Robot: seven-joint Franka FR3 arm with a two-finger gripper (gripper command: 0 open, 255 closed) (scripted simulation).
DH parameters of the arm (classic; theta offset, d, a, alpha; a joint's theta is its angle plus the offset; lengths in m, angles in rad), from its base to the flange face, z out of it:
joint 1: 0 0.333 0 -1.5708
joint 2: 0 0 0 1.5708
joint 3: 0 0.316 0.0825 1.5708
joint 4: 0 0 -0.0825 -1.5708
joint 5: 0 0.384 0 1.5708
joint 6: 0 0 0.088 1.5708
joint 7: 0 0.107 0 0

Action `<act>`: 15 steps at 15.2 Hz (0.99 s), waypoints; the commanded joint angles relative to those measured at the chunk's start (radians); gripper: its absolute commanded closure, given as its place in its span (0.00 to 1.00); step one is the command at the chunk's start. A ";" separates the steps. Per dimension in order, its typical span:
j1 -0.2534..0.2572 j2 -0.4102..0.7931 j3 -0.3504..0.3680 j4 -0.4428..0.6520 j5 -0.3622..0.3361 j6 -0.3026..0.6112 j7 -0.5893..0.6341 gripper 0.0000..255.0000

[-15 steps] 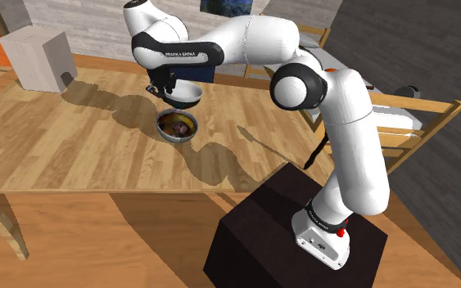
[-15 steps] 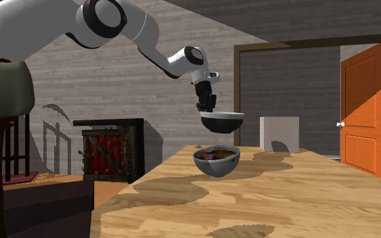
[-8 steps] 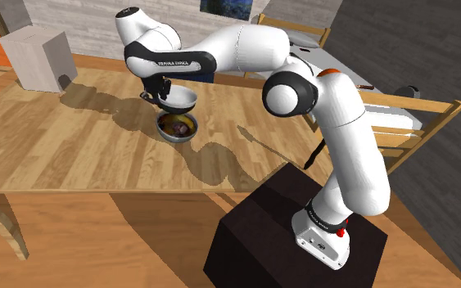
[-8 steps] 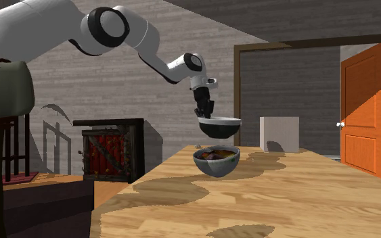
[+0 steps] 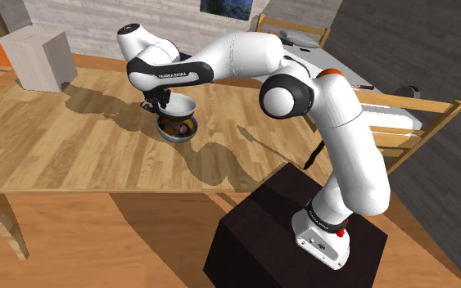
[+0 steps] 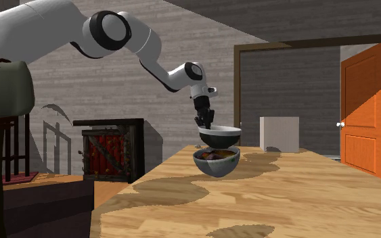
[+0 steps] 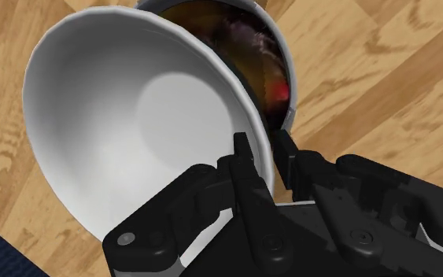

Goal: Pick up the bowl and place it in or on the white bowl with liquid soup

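Observation:
My black gripper (image 7: pixel 263 149) is shut on the rim of an empty white bowl (image 7: pixel 133 118), one finger inside and one outside the wall. In the second exterior view the held bowl (image 6: pixel 220 136) hangs just above the soup bowl (image 6: pixel 216 162), almost touching its rim. The soup bowl (image 5: pixel 177 129) stands on the wooden table (image 5: pixel 73 147) and holds dark brown soup with reddish bits (image 7: pixel 247 55). From the shoulder view the held bowl (image 5: pixel 179 106) covers part of the soup bowl. The gripper (image 6: pixel 205 122) points straight down.
A grey box (image 5: pixel 38 57) stands at the table's far corner, seen also as a box (image 6: pixel 279 134) behind the bowls. An orange door (image 6: pixel 363 111) is at the second exterior view's right. A wooden chair (image 5: pixel 400 123) stands beside the arm's black stand (image 5: pixel 294 237).
The arm has carried the held bowl down and toward the soup bowl over the last second; it now hangs directly over it. The grip has stayed shut on the rim.

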 commanded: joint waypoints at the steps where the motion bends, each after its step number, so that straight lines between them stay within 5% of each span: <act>1: -0.001 0.001 0.000 -0.023 -0.002 0.025 0.007 1.00; 11: -0.002 0.012 -0.001 -0.037 -0.004 0.048 0.014 1.00; 12: -0.002 0.011 -0.001 -0.037 -0.004 0.048 0.014 0.00; 15: -0.002 0.011 -0.001 -0.037 -0.004 0.048 0.014 0.00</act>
